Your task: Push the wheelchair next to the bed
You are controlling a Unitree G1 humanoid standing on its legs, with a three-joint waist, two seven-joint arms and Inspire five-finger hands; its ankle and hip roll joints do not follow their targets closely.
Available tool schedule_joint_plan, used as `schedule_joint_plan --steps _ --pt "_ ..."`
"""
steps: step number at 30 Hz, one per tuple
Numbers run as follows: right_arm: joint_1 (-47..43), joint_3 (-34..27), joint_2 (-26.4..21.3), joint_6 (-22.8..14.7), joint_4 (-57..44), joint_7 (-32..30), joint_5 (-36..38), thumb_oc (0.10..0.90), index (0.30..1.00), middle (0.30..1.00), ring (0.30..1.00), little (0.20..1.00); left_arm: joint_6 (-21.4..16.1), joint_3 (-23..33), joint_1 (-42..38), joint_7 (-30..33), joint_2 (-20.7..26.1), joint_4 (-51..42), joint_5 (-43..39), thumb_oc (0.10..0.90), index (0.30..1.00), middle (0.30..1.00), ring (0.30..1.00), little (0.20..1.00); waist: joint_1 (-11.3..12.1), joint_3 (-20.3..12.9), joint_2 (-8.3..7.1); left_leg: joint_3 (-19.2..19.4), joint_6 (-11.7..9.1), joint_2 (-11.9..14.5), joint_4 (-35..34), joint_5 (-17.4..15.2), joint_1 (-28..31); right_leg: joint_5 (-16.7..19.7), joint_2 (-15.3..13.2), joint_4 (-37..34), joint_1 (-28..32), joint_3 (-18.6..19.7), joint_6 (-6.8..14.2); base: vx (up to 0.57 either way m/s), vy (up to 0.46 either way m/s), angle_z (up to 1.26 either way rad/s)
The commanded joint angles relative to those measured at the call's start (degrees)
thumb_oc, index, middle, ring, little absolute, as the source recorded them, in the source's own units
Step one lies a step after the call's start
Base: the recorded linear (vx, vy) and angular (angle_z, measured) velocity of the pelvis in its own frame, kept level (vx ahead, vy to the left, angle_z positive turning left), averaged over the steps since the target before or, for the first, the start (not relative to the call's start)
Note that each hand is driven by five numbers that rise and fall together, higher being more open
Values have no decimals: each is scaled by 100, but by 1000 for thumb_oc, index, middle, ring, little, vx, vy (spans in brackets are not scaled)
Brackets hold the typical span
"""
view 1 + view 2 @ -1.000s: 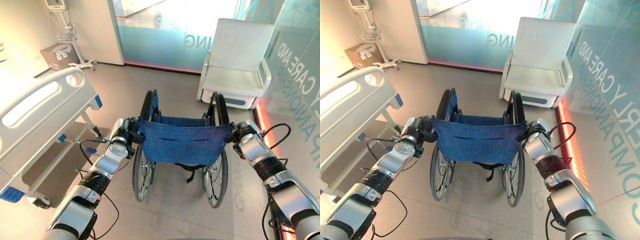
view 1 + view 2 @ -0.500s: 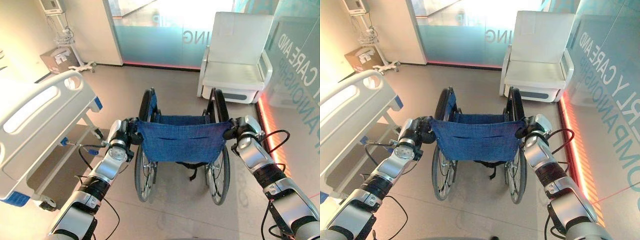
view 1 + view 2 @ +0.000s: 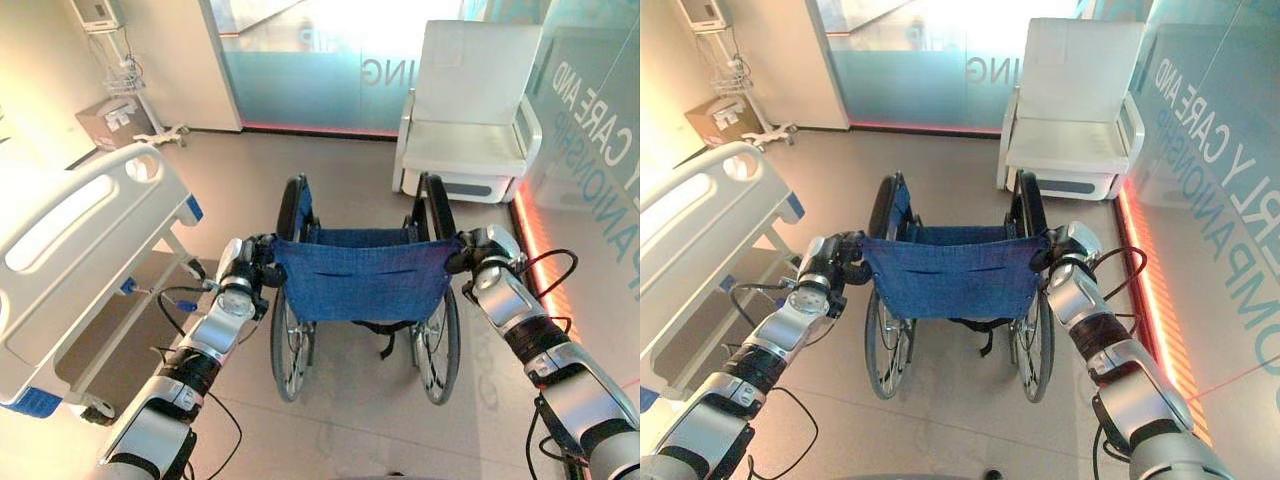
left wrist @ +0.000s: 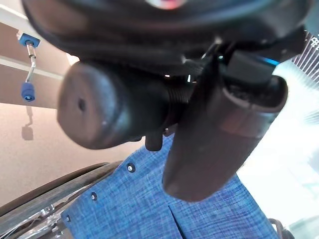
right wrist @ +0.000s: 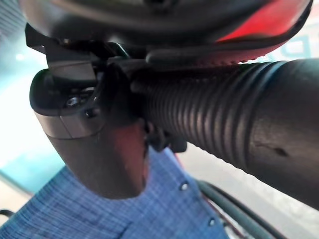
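The wheelchair stood on the floor directly ahead of the robot, its blue fabric backrest facing the camera and its two large wheels turned away toward the far wall. The left hand was closed around the left push handle; in the left wrist view the thumb curled under the smooth dark grip, with the blue backrest just beyond the fingers. The right hand was likewise clamped on the right push handle, whose ribbed grip ran through the palm in the right wrist view, the thumb wrapped beneath it and the backrest cloth close behind. Both handles sat at the upper corners of the backrest, each hand touching its own corner. The bed, white with a moulded footboard and blue corner caps, stood off to the outer side of the left hand's fingers, near the wheelchair but apart from it, with open floor between. Beyond the wheelchair, past the fingers of the right hand, a white armchair stood against a frosted glass partition. A cardboard box lay by the far wall past the bed.
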Motion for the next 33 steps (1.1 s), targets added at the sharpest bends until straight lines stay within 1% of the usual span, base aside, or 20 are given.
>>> schedule_joint_plan --steps 1,2,4,5,8,11,12,14,16,20,22,23,24,25,26,28,29,30,31,33 --pt "622 257 -512 -505 294 137 247 400 300 300 300 300 -148 -94 198 -559 750 312 -47 400 300 300 300 300 -15 142 -375 109 64 -709 308 -368 16 938 -445 718 -469 157 382 311 -193 11" --pt "570 259 -464 -554 369 61 196 400 300 300 300 300 -153 -116 118 -550 651 430 -88 400 300 300 300 300 -72 227 -432 -50 -16 -761 354 -527 195 1221 -637 -92 -592 132 398 287 -194 33" --pt "520 234 -447 -580 414 11 169 400 300 300 300 300 -205 -163 12 -562 559 563 -165 400 300 300 300 300 -114 266 -438 -198 -36 -768 433 -690 293 1234 -742 -770 -579 179 403 356 -295 36" --pt "419 187 -442 -621 568 -17 91 400 300 300 300 300 -330 -270 -128 -586 436 804 -350 400 300 300 300 300 -169 231 -445 -391 -15 -775 489 -847 340 1184 -785 -1497 -534 470 419 362 -331 33" --pt "319 131 -482 -754 813 51 15 400 300 300 300 300 -513 -343 -171 -631 223 1048 -595 400 300 300 300 300 -220 115 -482 -500 -48 -729 642 -1047 370 1107 -761 -1840 -305 701 467 288 -315 35" --pt "325 152 -521 -893 878 158 -22 400 300 300 300 300 -481 -297 13 -498 61 1059 -727 400 300 300 300 300 -169 -37 -565 -287 -191 -550 932 -1102 360 943 -732 -1408 -174 477 465 298 -419 65" --pt "349 223 -586 -911 818 229 48 400 300 300 300 300 -418 -275 183 -524 14 1016 -761 400 300 300 300 300 -167 -112 -615 -229 -300 -341 1183 -965 359 748 -592 -1184 -135 346 357 308 -442 39" --pt "376 230 -599 -984 829 243 81 400 300 300 300 300 -398 -259 258 -503 -4 1009 -768 400 300 300 300 300 -159 -145 -637 -206 -354 -251 1361 -806 319 678 -529 -1182 -89 245 277 241 -354 35" --pt "424 227 -669 -1264 889 313 -63 400 300 300 300 300 -480 -205 352 -551 -74 1105 -684 400 300 300 300 300 -166 -227 -708 -145 -437 -64 1837 -444 183 514 -368 -1226 38 160 81 220 -374 44" --pt "456 219 -741 -1566 1035 139 66 400 300 300 300 300 -624 -231 283 -652 -182 1323 -559 400 300 300 300 300 -192 -315 -803 119 -567 88 2589 -60 46 310 -244 -1312 241 -145 -167 173 -341 30" --pt "482 191 -769 -1728 1167 15 115 400 300 300 300 300 -657 -301 213 -660 -247 1400 -498 400 300 300 300 300 -153 -299 -830 306 -596 88 2861 98 -260 104 -126 -1333 490 -334 -307 223 -319 56" --pt "486 180 -765 -1780 1208 -71 139 400 300 300 300 300 -632 -330 195 -658 -262 1363 -468 400 300 300 300 300 -67 -215 -839 236 -514 -69 2850 -57 -520 56 -84 -1344 645 -292 -294 180 -213 41" --pt "483 179 -763 -1788 1215 -81 145 400 300 300 300 300 -630 -333 193 -656 -261 1358 -465 400 300 300 300 300 -61 -217 -851 224 -501 -103 2833 -61 -558 59 -92 -1350 646 -285 -289 208 -170 40" --pt "393 201 -750 -1827 1274 -117 215 400 300 300 300 300 -637 -329 202 -631 -263 1329 -422 400 300 300 300 300 30 -141 -835 189 -420 -314 2620 -188 -744 17 -23 -1373 783 -154 -234 186 -128 14" --pt "330 212 -720 -1818 1308 -128 211 400 300 300 300 300 -628 -326 203 -620 -261 1316 -405 400 300 300 300 300 54 -123 -822 251 -402 -334 2408 -179 -837 -3 41 -1419 871 -76 -210 348 -168 -6" --pt "178 295 -615 -1709 1296 -161 156 400 300 300 300 300 -600 -336 181 -575 -176 1224 -449 400 300 300 300 300 222 -1 -744 266 -445 -403 1699 94 -1306 -32 223 -1659 1215 181 -148 378 -97 -11" --pt "134 342 -563 -1695 1272 -155 149 400 300 300 300 300 -603 -330 200 -509 -117 1174 -504 400 300 300 300 300 317 29 -678 119 -501 -412 1255 350 -1547 -39 317 -1784 1341 337 -141 285 -39 -8" --pt "126 352 -551 -1695 1267 -149 143 400 300 300 300 300 -598 -326 209 -492 -100 1156 -519 400 300 300 300 300 341 48 -674 88 -510 -417 1162 403 -1564 -43 323 -1817 1387 381 -138 423 -13 -32" --pt "51 425 -500 -1753 1261 -82 146 400 300 300 300 300 -595 -260 286 -382 -9 1075 -590 400 300 300 300 300 481 51 -575 -160 -575 -343 492 769 -1785 -114 427 -1875 1549 603 -133 353 8 -41" --pt "2 444 -501 -1923 1312 26 152 400 300 300 300 300 -599 -129 399 -367 151 965 -651 400 300 300 300 300 597 42 -510 -222 -563 -245 -16 966 -1837 -344 455 -1791 1757 788 -118 509 65 -79"
